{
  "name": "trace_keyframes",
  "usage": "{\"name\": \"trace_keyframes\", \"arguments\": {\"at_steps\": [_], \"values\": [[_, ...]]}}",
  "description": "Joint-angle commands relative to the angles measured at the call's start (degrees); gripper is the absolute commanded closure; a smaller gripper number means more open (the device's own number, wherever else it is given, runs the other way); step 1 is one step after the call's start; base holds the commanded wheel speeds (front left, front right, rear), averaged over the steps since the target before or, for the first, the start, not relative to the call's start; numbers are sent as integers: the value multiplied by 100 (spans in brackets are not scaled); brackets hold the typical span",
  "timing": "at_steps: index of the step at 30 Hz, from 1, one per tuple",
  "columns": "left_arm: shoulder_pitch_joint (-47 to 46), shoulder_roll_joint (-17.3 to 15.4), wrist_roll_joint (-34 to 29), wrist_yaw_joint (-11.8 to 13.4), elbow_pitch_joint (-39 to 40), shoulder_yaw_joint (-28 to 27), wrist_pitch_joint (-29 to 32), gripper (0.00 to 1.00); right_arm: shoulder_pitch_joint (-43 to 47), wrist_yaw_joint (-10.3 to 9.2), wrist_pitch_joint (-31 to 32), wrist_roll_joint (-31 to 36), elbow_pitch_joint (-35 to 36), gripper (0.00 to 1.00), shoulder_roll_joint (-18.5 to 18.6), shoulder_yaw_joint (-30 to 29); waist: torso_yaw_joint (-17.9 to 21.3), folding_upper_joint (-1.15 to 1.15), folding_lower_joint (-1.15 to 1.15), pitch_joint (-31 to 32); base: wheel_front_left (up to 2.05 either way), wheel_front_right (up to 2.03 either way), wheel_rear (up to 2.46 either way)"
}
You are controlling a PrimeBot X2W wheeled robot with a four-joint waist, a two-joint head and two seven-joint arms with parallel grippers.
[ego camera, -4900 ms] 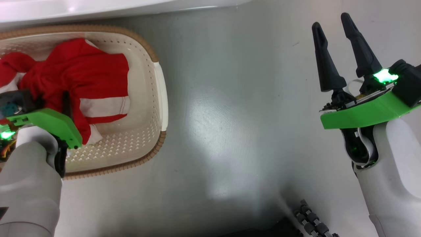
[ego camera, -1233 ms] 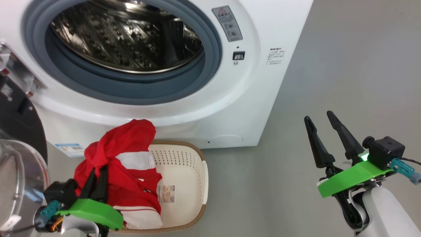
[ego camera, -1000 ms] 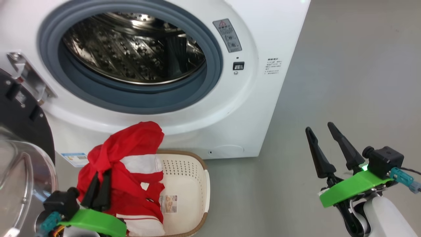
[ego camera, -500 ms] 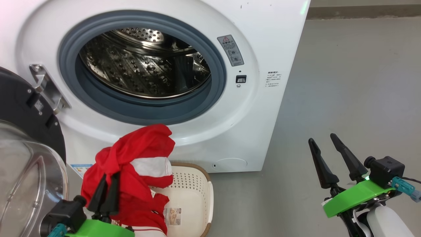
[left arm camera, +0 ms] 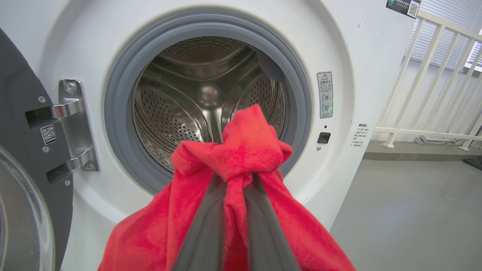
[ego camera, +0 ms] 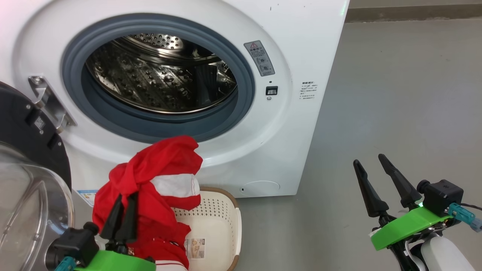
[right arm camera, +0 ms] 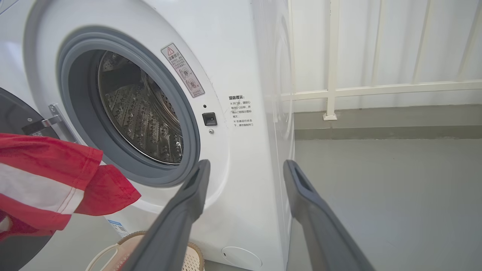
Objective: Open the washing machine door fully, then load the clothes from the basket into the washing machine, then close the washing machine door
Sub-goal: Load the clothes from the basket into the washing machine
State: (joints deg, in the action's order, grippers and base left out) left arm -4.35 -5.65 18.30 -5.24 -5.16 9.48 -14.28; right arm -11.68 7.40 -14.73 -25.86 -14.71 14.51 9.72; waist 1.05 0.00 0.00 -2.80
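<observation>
Left gripper (ego camera: pixel 126 195) clamped on the bright red fabric clothes with white panels (ego camera: pixel 158 162). The bundle hangs from its fingers over the small cream-white perforated plastic basket (ego camera: pixel 238 222), level with the lower rim of the opening. Right gripper (ego camera: pixel 369 160) spread wide, empty, over grey floor (ego camera: pixel 395 94). Glossy black round door with clear glass bowl (ego camera: pixel 22 124) stands open at left. Big white front-loading washing machine (ego camera: pixel 301 37) behind, steel perforated drum (ego camera: pixel 158 82) exposed.

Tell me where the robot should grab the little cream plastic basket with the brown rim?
Probably the cream perforated plastic basket by its right-hand rim, from above. That edge is bare, a thin lip to pinch, while the red-and-white clothes hang over its left part. The open right gripper is free.
</observation>
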Motion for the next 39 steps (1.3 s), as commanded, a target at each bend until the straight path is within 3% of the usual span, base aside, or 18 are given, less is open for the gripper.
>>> {"name": "trace_keyframes", "arguments": {"at_steps": [1,10,19,27,39], "values": [[-85,-86,-10,39,195,-164,-35,100,-16,9,-27,-36,146,0,76,113,16,0,0,-19,0,0,0],[-306,-127,-69,67,244,-62,54,100,-74,9,-27,-41,193,0,85,86,29,0,0,-130,0,0,0],[-1464,-170,-278,157,-1,-15,169,100,-276,9,-27,-45,256,0,48,171,118,0,0,-504,0,0,0],[-2742,-241,-316,189,-877,-184,63,100,-525,9,-27,-70,342,0,-7,222,379,0,0,-1150,0,0,0],[-4659,-384,-399,9,-2618,-325,-68,100,-1070,9,-27,-92,570,0,-114,285,829,0,0,-2351,0,0,0]]}}
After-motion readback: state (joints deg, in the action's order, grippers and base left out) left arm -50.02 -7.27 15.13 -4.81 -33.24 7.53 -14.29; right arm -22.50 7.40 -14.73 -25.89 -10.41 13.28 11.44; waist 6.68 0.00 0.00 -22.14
